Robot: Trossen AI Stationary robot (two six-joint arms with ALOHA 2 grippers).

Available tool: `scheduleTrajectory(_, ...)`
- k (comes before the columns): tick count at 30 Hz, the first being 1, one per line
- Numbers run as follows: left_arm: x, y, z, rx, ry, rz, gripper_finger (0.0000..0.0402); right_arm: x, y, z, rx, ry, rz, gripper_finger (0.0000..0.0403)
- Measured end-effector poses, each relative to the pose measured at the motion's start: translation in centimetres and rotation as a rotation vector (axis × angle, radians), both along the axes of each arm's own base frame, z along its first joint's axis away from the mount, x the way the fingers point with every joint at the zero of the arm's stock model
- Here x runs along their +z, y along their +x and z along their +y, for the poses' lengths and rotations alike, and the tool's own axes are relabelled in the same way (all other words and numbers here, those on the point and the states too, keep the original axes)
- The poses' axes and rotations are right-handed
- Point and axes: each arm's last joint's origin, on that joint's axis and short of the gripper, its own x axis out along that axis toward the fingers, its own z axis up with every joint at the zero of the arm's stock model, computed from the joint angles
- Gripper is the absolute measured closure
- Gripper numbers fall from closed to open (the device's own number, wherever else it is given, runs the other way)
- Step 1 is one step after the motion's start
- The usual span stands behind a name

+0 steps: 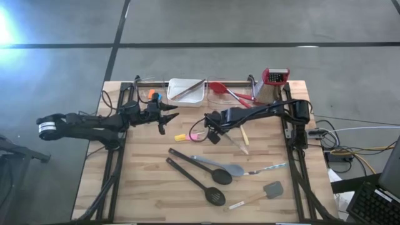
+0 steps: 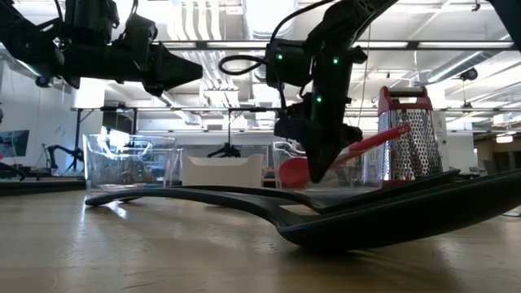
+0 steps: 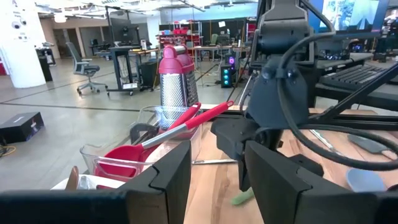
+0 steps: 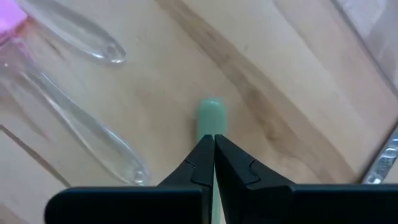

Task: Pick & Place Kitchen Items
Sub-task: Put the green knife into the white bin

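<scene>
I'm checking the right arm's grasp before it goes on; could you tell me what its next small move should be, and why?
Probably to open its fingers, then lower them around the piece below. The right gripper is closed and empty just above a pale green piece, which lies flat on the wooden table beside clear utensil handles. The fingers need to be around it before any carry.

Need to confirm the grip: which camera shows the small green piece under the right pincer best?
The right wrist view: the right pincer is shut empty over the green piece. The left wrist view shows only its tip; the high and low views hide it.
</scene>
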Motion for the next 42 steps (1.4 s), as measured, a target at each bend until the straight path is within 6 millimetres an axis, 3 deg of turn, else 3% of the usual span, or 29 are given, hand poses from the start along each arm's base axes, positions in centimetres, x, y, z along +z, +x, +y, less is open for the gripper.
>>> scheduleTrajectory(8, 0.0, 0.0, 0.0, 0.0, 0.0, 0.0, 0.0245, -0.1, -0.3, 0.0, -0.001, -0.003, 0.029, 0.0395)
scheduleTrajectory(12, 0.0, 0.0, 0.0, -0.005, -0.007, -0.001, 0.0245, 0.6, -0.8, 0.4, 0.014, 0.097, 0.041, 0.0385)
scheduleTrajectory(20, 0.0, 0.0, 0.0, -0.005, -0.008, 0.001, 0.0245, 0.6, -2.0, 1.7, 0.042, 0.158, 0.139, 0.0306)
scheduleTrajectory(26, 0.0, 0.0, 0.0, -0.005, -0.009, 0.002, 0.0245, -0.5, -2.2, 1.7, 0.043, 0.151, 0.137, 0.0246)
scheduleTrajectory(31, -0.1, 0.0, 0.0, -0.005, -0.01, 0.004, 0.0245, -1.9, -3.1, 1.6, -0.006, 0.139, 0.147, 0.0224)
scheduleTrajectory(36, -0.1, 0.0, 0.0, -0.004, -0.009, 0.004, 0.0245, -3.2, -3.9, 1.7, -0.051, 0.138, 0.127, 0.024)
scheduleTrajectory(42, -0.1, 0.0, 0.0, -0.004, -0.009, 0.004, 0.0245, -3.7, -4.2, 1.8, -0.086, 0.142, 0.105, 0.0323)
